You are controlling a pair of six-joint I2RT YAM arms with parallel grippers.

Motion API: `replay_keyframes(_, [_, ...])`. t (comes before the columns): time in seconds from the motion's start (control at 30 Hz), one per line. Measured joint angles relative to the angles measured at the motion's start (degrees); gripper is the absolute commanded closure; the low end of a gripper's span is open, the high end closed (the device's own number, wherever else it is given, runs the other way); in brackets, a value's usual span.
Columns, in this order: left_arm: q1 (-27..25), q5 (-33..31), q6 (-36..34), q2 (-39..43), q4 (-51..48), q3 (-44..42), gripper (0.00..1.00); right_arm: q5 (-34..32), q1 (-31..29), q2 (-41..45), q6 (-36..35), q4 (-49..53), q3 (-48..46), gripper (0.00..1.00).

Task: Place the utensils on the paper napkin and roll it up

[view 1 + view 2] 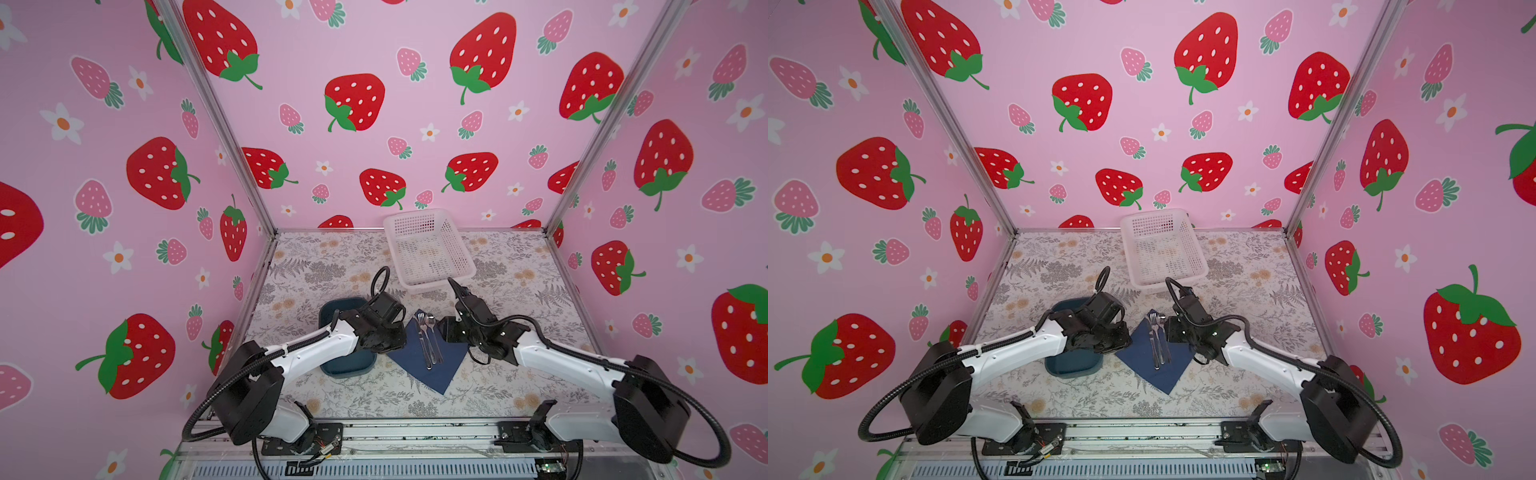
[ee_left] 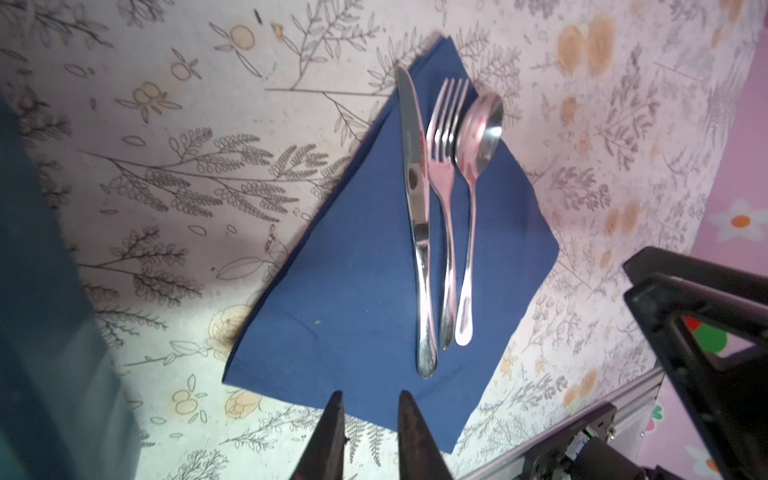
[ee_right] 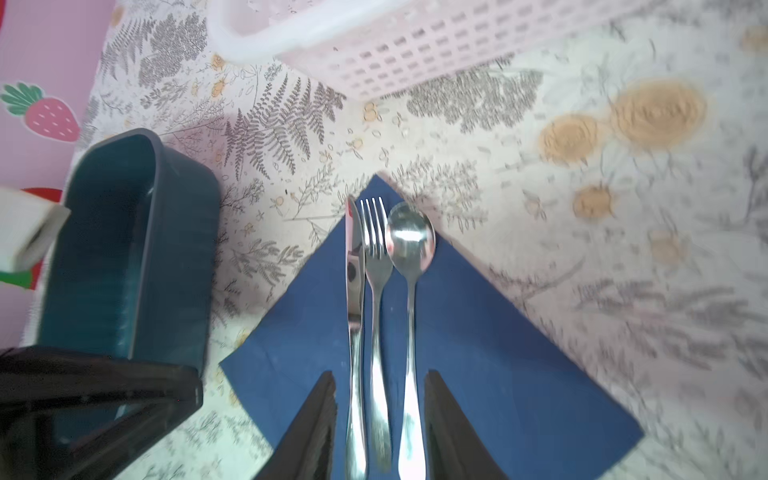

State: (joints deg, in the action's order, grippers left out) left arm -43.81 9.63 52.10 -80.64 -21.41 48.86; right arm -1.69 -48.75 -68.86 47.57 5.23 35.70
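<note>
The paper napkin (image 1: 453, 363) (image 1: 1138, 359) lies flat as a dark blue diamond on the floral table (image 1: 316, 266), slightly toward 6 o'clock of centre.

The left arm (image 1: 316, 349) reaches in from 8 o'clock and the right arm (image 1: 557, 359) from 4 o'clock. Their dark wrists flank the napkin's 9 and 3 o'clock corners, and in both top views they hide the fingers.

The white basket (image 1: 440, 284) stands at 12 o'clock of the napkin, apart from it. The teal tray (image 1: 345, 368) sits just beside it at 9 o'clock, largely covered by the left arm. The right wrist view shows its wall (image 3: 178, 249) clear.

The utensils (image 1: 429, 340) lie side by side on the napkin, heads toward 12 o'clock. The wrist views separate them clearly: knife (image 2: 415, 208), fork (image 2: 444, 187), spoon (image 2: 476, 158).

The left gripper (image 2: 370, 397) hovers at the napkin's edge, jaws narrowly parted with nothing between; it touches nothing. The right gripper (image 3: 380, 374), blurred, stands wider. In that view the handles show between its fingers, untouched.
</note>
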Motion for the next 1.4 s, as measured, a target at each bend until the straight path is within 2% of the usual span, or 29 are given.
replay_keyframes(0.2, [-3.04, 0.98, 0.28, 6.56, 3.21, -5.60, 0.70, 6.03, -0.02, 15.23, 10.86, -2.45, -13.53, 0.59])
replay_keyframes(0.43, [-6.16, 0.94, 0.92, 9.79, 4.37, -8.90, 0.69, 12.90, -1.81, 20.96, 20.24, -3.39, -20.04, 0.59])
replay_keyframes(0.7, [-7.21, -2.47, 0.42, 15.52, 4.48, -10.05, 0.57, 15.91, -6.49, 19.96, 27.39, -5.51, -23.96, 0.58])
replay_keyframes(1.0, [-7.19, -6.47, -2.43, 17.27, 3.41, -10.05, 0.53, 16.90, -8.46, 13.79, 32.28, -12.87, -26.71, 0.57])
replay_keyframes(1.4, [-7.19, -7.23, -5.66, 16.39, 0.68, -10.03, 0.50, 16.94, -8.90, 6.62, 34.16, -22.97, -26.71, 0.55])
